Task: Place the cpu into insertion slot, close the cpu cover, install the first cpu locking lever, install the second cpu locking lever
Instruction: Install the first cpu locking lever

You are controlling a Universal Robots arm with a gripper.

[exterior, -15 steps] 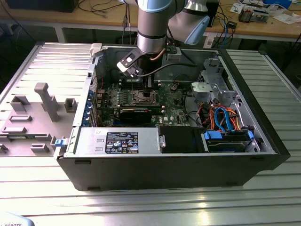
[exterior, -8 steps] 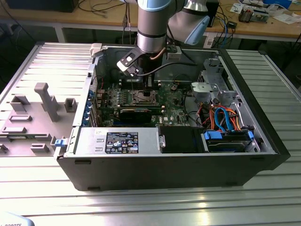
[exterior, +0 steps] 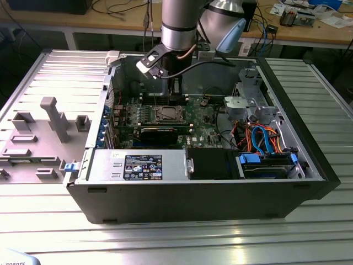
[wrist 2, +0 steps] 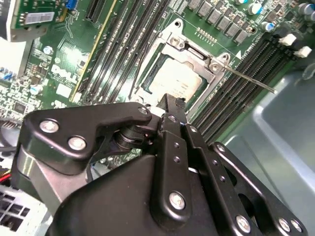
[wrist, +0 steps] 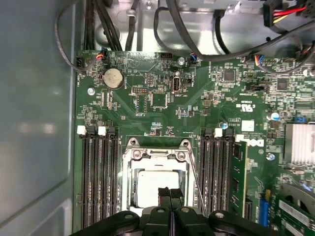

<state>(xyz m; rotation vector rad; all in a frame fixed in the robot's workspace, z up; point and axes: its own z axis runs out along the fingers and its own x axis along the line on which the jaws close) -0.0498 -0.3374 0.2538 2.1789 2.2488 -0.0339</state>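
Observation:
The cpu (wrist: 152,184) lies flat in the insertion slot (wrist: 127,178) on the green board, its silvery top showing through the cut-out of the cpu cover (wrist: 158,156), which lies down over it. My gripper (wrist: 170,194) hovers shut just above the chip's near edge, with nothing between its fingers. In the second wrist view the gripper (wrist 2: 172,104) sits beside the cpu (wrist 2: 178,81) and the cpu cover (wrist 2: 194,53). One thin locking lever (wrist 2: 248,77) sticks out slantwise over the memory slots; the other is the rod (wrist: 196,184) along the socket's side. The exterior view has the gripper (exterior: 175,101) over the slot (exterior: 168,114).
Rows of black memory slots (wrist: 98,182) flank the socket. A long black card (exterior: 159,134) lies before it, with a power supply (exterior: 138,165) and a drive cage with blue and orange cables (exterior: 265,138). The case walls (exterior: 309,143) ring the board. Black cables (wrist: 197,49) hang nearby.

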